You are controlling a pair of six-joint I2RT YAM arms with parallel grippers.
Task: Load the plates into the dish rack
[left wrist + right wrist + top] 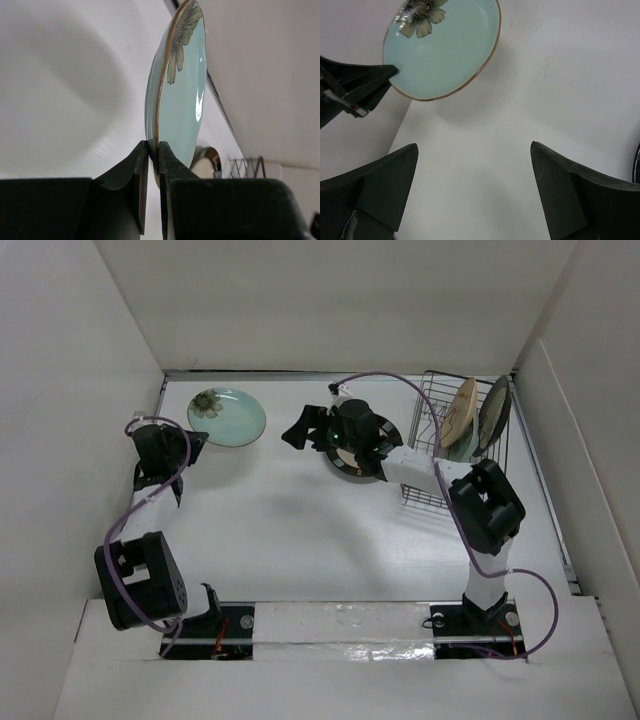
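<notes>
A pale green plate with a flower print and gold rim (228,416) is at the far left of the table. My left gripper (196,440) is shut on its left rim; the left wrist view shows the plate (180,85) edge-on between the closed fingers (154,150). My right gripper (300,430) is open and empty over bare table, to the right of that plate (445,45). A black-rimmed cream plate (352,464) lies flat under my right wrist. The black wire dish rack (428,455) at the far right holds a tan plate (460,408), a grey-brown-rimmed plate (494,408) and a pale green one (463,447), all upright.
White walls enclose the table on the left, back and right. The rack stands close to the right wall. My right arm reaches across the middle from the right base toward the table's centre, with a purple cable looping above it.
</notes>
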